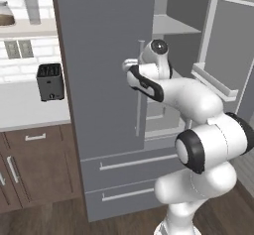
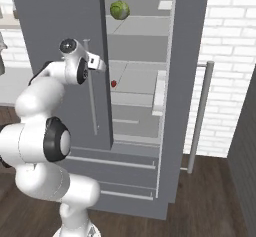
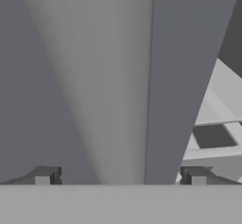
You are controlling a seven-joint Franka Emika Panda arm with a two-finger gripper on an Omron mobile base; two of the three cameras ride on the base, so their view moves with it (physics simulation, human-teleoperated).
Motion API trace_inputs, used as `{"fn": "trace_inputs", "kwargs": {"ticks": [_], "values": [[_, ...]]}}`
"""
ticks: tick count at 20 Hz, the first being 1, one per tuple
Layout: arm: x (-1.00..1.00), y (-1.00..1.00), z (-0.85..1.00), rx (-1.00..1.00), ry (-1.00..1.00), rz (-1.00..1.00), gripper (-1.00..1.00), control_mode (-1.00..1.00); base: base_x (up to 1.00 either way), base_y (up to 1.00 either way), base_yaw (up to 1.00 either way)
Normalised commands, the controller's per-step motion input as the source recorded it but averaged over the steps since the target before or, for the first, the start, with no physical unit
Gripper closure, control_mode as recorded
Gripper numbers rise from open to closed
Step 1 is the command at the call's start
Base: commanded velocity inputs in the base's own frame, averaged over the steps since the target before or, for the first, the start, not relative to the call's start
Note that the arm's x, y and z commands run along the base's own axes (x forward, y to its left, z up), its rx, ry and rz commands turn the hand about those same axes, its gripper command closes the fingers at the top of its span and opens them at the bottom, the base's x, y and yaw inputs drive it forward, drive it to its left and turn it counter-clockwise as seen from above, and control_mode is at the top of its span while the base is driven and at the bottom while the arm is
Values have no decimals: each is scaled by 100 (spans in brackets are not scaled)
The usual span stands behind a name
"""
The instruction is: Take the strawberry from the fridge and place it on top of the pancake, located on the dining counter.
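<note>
The grey fridge (image 1: 99,80) (image 2: 50,21) has its left door closed and its right door (image 2: 186,71) swung open. A tiny red strawberry (image 2: 114,83) lies on a pale middle shelf inside. My gripper (image 1: 130,63) (image 2: 100,64) (image 3: 120,176) is open at the left door's vertical bar handle (image 2: 92,101), well left of the berry. In the hand view a pale bar (image 3: 108,86) runs up between the widely spread fingertips (image 3: 45,176), with nothing gripped. The pancake and the dining counter are out of view.
A round green vegetable (image 2: 119,9) sits on an upper shelf. The open door's inner bins (image 1: 218,83) jut out at the right. Two fridge drawers (image 1: 129,162) lie below. A dark toaster (image 1: 50,82) stands on the wall counter (image 1: 30,112) to the left.
</note>
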Motion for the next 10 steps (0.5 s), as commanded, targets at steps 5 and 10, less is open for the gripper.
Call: {"fn": "trace_inputs", "kwargs": {"ticks": [5,10], "values": [[35,1,0,0,-3,2,-100,-100,0,0,0],[16,1,0,0,-21,0,100,-100,0,0,0]]}}
